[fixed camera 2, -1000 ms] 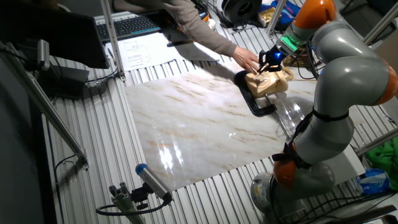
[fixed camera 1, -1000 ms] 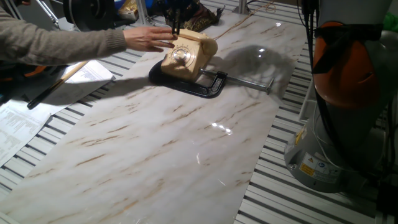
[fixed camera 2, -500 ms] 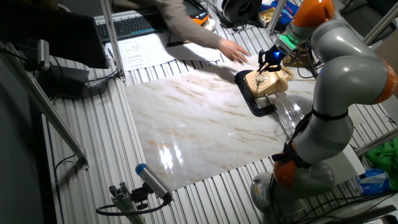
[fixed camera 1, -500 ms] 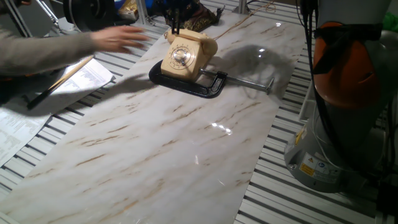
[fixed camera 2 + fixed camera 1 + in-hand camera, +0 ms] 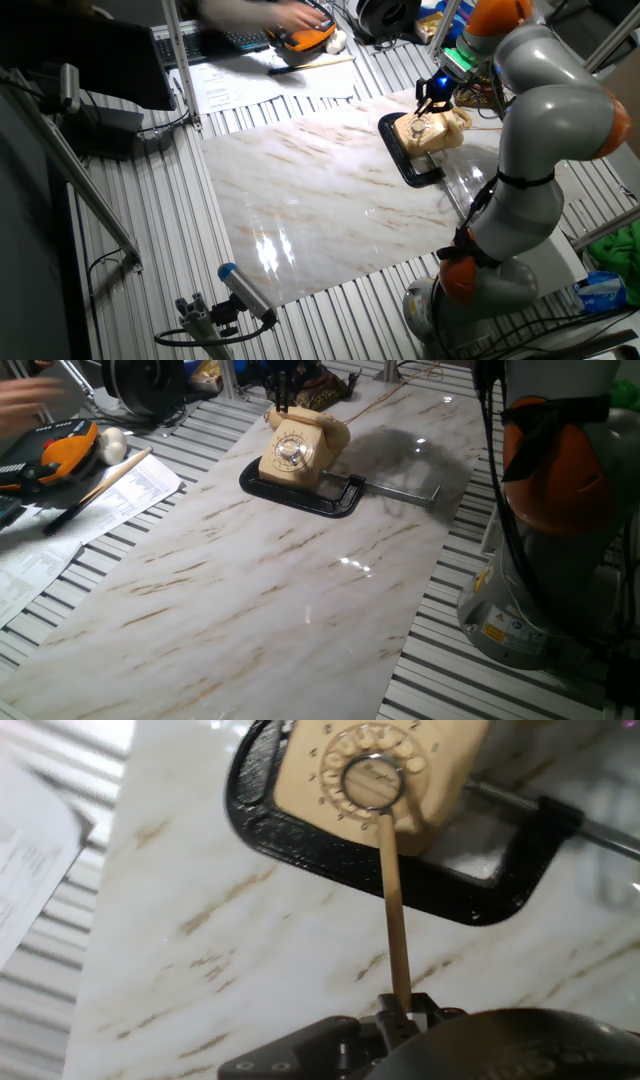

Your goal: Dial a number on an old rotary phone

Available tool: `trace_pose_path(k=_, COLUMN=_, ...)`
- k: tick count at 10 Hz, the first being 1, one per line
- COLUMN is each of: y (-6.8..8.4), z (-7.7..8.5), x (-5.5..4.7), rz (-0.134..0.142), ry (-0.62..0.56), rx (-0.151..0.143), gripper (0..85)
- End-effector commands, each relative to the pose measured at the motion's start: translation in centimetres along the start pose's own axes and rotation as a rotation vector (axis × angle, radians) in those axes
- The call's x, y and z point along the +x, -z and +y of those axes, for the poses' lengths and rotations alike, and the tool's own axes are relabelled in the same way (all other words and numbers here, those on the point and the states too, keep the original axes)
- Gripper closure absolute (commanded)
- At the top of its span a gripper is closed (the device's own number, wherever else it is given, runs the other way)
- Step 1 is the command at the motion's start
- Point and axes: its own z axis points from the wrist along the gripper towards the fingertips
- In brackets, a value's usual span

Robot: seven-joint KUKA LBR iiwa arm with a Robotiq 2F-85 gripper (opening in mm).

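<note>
The small cream-beige plastic rotary phone (image 5: 300,448) sits at the far end of the white marble-patterned surface (image 5: 280,590), its sloped front and round silvery finger dial (image 5: 373,770) turned toward the open middle of the slab. It rests within the frame of a black C-clamp (image 5: 400,870) whose silver screw bar (image 5: 400,493) runs out along the surface to one side. The handset lies across the top of the phone.

As for progress, the approach looks done and the dialling itself looks barely begun, if begun at all. In the hand view a thin wooden stick (image 5: 392,910) reaches from the gripper (image 5: 402,1014) to the lower rim of the dial, its tip at or just beside one of the finger holes; whether it is seated in a hole cannot be told. Nothing shows whether the dial has been turned. Left to do, by this reading: seat the tip, sweep the dial round to the stop, let it spring back, and repeat for each digit.

The fingers (image 5: 385,1017) are drawn close together and clamp the near end of the stick. They themselves touch neither the phone nor the clamp; only the stick reaches the dial. In both fixed views the gripper hangs just above the phone's top.
</note>
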Motion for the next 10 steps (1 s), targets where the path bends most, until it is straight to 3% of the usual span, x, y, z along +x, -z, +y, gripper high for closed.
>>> trace_pose_path(k=1, y=0.1, z=0.1, x=-0.4, rz=0.024, ry=-0.090, rx=0.014, gripper=85.0)
trace_pose_path(k=2, y=-0.1, z=0.2, x=-0.9, rz=0.070, ry=-0.107, rx=0.013, gripper=85.0)
trace_pose_path(k=3, y=-0.6, z=0.6, x=-1.2, rz=0.096, ry=-0.117, rx=0.012, gripper=85.0)
trace_pose_path(k=5, y=-1.9, z=1.4, x=-0.8, rz=0.096, ry=-0.121, rx=-0.003, gripper=85.0)
trace_pose_path(k=8, y=-2.0, z=1.6, x=-0.9, rz=0.113, ry=-0.122, rx=0.001, gripper=85.0)
trace_pose_path(k=10, y=-2.0, z=1.5, x=-1.1, rz=0.111, ry=-0.125, rx=0.004, gripper=85.0)
